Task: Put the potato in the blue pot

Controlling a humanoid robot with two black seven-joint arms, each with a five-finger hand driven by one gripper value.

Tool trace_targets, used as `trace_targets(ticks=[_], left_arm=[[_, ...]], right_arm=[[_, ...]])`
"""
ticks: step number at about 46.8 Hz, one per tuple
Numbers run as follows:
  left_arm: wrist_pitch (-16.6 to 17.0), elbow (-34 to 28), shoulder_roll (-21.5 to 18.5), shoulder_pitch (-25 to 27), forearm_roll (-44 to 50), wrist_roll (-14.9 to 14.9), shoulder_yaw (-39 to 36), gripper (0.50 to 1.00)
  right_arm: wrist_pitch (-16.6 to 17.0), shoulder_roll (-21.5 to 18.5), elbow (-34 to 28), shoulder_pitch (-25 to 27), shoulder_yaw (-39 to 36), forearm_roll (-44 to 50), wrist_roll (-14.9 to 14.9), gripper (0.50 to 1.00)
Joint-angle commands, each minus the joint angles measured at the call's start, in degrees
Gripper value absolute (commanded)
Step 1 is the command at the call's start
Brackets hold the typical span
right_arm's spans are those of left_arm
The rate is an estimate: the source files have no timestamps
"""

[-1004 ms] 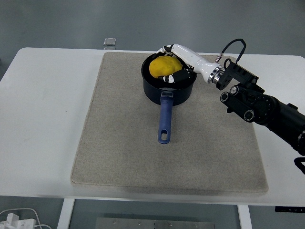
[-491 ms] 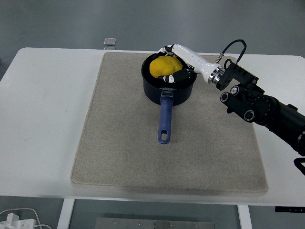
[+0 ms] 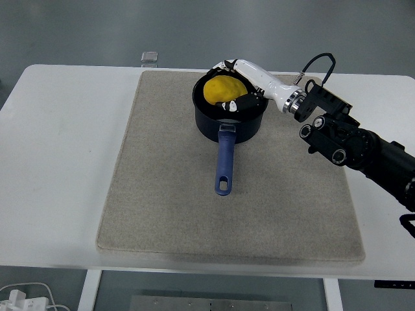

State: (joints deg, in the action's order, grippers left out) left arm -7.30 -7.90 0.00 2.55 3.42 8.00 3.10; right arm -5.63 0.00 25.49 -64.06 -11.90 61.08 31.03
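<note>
The yellow potato (image 3: 219,91) sits inside the dark blue pot (image 3: 244,127) at the back of the mat. The pot's long blue handle (image 3: 224,165) points toward the near edge. My right hand (image 3: 228,84) reaches in from the right over the pot's rim, and its white and black fingers (image 3: 235,105) are curled around the potato on both sides. I cannot tell whether the potato rests on the pot's bottom. The left arm is out of view.
A beige mat (image 3: 175,194) covers the middle of the white table (image 3: 58,162). A small grey square object (image 3: 150,57) lies at the table's far edge. My black right forearm (image 3: 356,149) lies over the mat's right side.
</note>
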Motion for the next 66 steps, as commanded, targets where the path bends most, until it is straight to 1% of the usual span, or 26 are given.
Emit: trace_targets(ticks=[1,19,24,30,34,37,40,43,45,49,52,56,60,64,66], left_arm=[[0.00,-0.01,0.00,0.00,0.00,0.00,-0.02,0.999],[0.00,-0.01,0.00,0.00,0.00,0.09,-0.02,0.999],[0.00,-0.18,0.00,0.00,0.00,0.00,-0.02,0.999],[0.00,-0.36,0.00,0.09,0.00,0.00,-0.02,0.999],[0.00,-0.54,0.00,0.09,-0.08,0.00,-0.02,0.999],[0.00,-0.62,0.00,0.09,-0.08,0.00,-0.02,0.999],[0.00,-0.62,0.00,0.00,-0.08,0.00,-0.02,0.999],[0.00,-0.71,0.00,0.00,-0.08,0.00,-0.02,0.999],[0.00,-0.62,0.00,0.09,-0.08,0.00,-0.02,0.999],[0.00,-0.71,0.00,0.00,-0.08,0.09,-0.02,0.999],[0.00,-0.71,0.00,0.09,-0.08,0.00,-0.02,0.999],[0.00,-0.71,0.00,0.00,-0.08,0.09,-0.02,0.999],[0.00,-0.71,0.00,0.00,-0.08,0.00,-0.02,0.999],[0.00,-0.62,0.00,-0.09,-0.08,0.00,-0.02,0.999],[0.00,-0.62,0.00,-0.61,-0.08,0.00,-0.02,0.999]], right_arm=[[0.01,0.00,0.00,-0.01,-0.06,0.00,0.00,0.915],[0.10,0.18,0.09,-0.72,-0.23,-1.23,-0.09,0.915],[0.36,1.49,0.09,-1.86,-0.23,-6.32,-0.18,0.915],[0.80,4.22,0.00,-3.79,-0.15,-16.33,-0.35,0.915],[2.72,5.80,0.09,-4.41,-0.23,-24.33,-0.70,0.915],[5.01,7.29,0.09,-4.41,-0.32,-30.65,-2.81,0.915],[6.42,8.61,0.00,-4.50,-0.76,-37.94,-5.09,0.915],[7.39,8.96,0.00,-4.41,-2.95,-46.12,-7.38,0.915],[8.18,8.97,0.00,-4.23,-5.06,-51.13,-9.57,0.915],[8.80,9.05,-0.09,-3.88,-9.71,-60.36,-14.41,0.915],[8.88,8.88,-0.09,-3.36,-12.44,-65.99,-16.43,0.915],[8.62,8.44,-0.09,-2.39,-13.77,-70.31,-17.67,0.915],[8.10,8.00,-0.09,-1.77,-13.94,-73.03,-17.67,0.915],[6.34,6.68,-0.09,-0.98,-13.94,-75.84,-17.76,0.915],[6.07,5.98,-0.18,-0.46,-13.94,-76.55,-17.76,0.915]])
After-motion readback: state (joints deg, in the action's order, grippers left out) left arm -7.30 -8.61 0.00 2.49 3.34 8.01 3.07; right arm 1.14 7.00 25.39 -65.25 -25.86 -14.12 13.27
